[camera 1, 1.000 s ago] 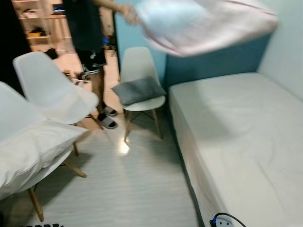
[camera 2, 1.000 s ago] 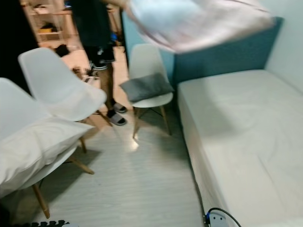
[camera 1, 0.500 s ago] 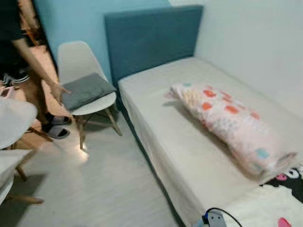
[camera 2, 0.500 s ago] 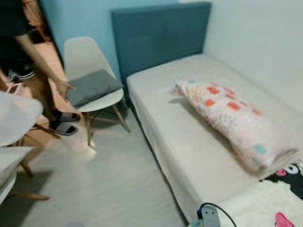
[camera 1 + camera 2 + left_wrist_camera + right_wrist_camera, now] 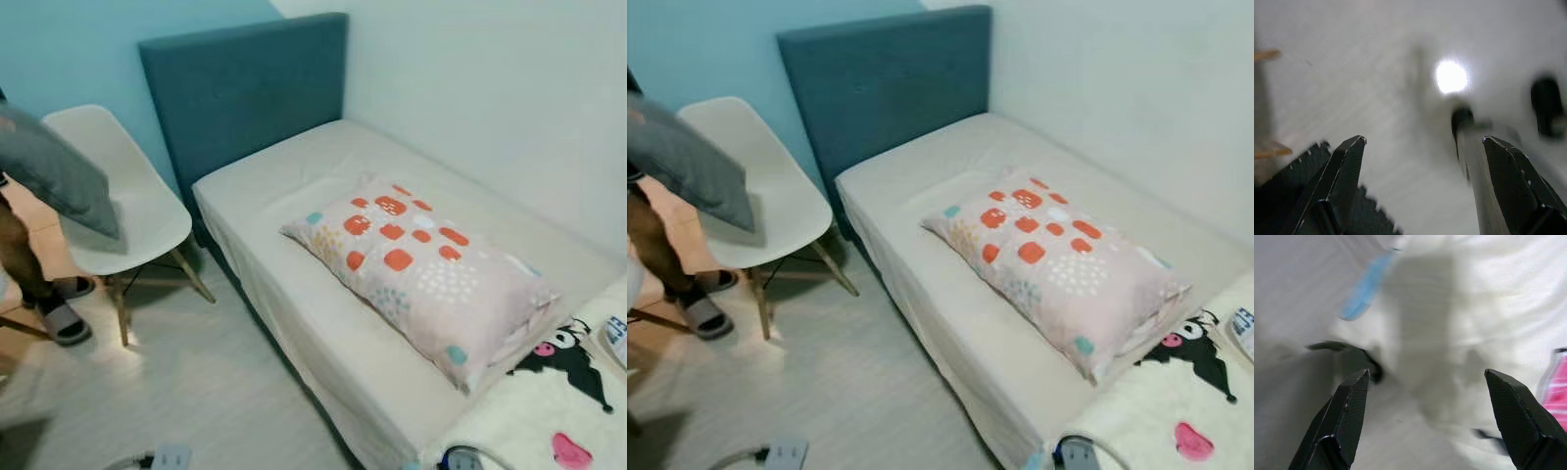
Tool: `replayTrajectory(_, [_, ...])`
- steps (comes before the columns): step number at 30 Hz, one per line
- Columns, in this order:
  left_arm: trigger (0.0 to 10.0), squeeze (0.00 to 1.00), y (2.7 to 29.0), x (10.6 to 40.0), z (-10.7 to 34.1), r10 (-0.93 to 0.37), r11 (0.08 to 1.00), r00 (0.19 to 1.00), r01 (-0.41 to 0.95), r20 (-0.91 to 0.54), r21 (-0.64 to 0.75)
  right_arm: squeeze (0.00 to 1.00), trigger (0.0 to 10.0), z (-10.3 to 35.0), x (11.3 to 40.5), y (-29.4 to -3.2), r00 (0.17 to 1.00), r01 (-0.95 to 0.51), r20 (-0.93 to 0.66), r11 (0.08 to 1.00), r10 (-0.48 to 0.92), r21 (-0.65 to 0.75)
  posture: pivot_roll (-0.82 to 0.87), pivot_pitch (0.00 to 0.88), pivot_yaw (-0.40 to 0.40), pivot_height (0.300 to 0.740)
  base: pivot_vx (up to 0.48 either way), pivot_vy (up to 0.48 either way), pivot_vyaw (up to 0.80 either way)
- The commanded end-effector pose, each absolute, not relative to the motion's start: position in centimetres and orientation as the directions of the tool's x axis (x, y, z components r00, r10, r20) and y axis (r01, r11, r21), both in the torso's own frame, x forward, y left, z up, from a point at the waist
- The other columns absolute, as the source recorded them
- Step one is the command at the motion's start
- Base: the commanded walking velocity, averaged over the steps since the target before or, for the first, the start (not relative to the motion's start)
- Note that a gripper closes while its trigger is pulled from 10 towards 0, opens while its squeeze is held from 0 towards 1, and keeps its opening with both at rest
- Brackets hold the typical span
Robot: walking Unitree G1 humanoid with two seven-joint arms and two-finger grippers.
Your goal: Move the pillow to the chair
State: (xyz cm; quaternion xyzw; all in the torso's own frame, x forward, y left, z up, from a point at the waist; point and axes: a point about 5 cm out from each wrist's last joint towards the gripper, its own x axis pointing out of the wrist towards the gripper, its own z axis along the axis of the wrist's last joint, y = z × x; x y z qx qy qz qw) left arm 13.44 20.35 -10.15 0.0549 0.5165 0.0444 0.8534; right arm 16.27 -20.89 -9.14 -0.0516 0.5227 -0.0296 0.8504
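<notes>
Since half a second ago the view has swung right, and the grey cushion (image 5: pixel 54 174) that lay on the white chair (image 5: pixel 132 211) now hangs lifted off its seat at 9 o'clock. One dotted pillow (image 5: pixel 421 274) lies on the one bed (image 5: pixel 294 186), below the teal headboard (image 5: pixel 245 88) at 12 o'clock, beside one chair on pale floor (image 5: pixel 196 392). The left gripper (image 5: pixel 1422 142) spreads wide over the floor, the right gripper (image 5: pixel 1425 374) wide over white fabric, both empty.

You get bright, even light in both eye views, with soft shadow beneath the chair (image 5: pixel 132 211). Both wrist views are badly blurred; a white glare spot (image 5: pixel 1451 76) burns on the floor (image 5: pixel 1376 98).
</notes>
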Motion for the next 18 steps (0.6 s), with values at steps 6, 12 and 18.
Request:
replayTrajectory(6, [10.0, 0.0, 20.2, 13.2, -10.3, 0.122, 0.991, 0.452, -0.013, -0.884, 0.13, 0.0, 10.0, -9.7, 16.2, -17.2, 0.447, -0.006, -0.892, 0.997, -0.07, -0.081, -0.08, 0.057, 0.032, 0.74, 0.0, 0.0, -0.73])
replayTrajectory(12, [10.0, 0.0, 20.5, 13.5, -10.1, 0.116, 0.993, 0.465, -0.03, -0.878, 0.116, 0.0, 10.0, -8.7, 18.4, -16.2, 0.531, 0.06, -0.847, 0.998, -0.036, -0.005, -0.08, 0.05, 0.034, 0.74, 0.0, 0.0, -0.36])
replayTrajectory(18, [10.0, 0.0, 20.9, 13.6, -10.0, 0.134, 0.991, 0.469, -0.035, -0.873, 0.133, 0.0, 10.0, -6.4, 21.8, -19.6, 0.637, 0.007, -0.77, 1.0, 0.017, 0.028, -0.09, 0.041, 0.04, 0.74, 0.173, 0.0, 0.0])
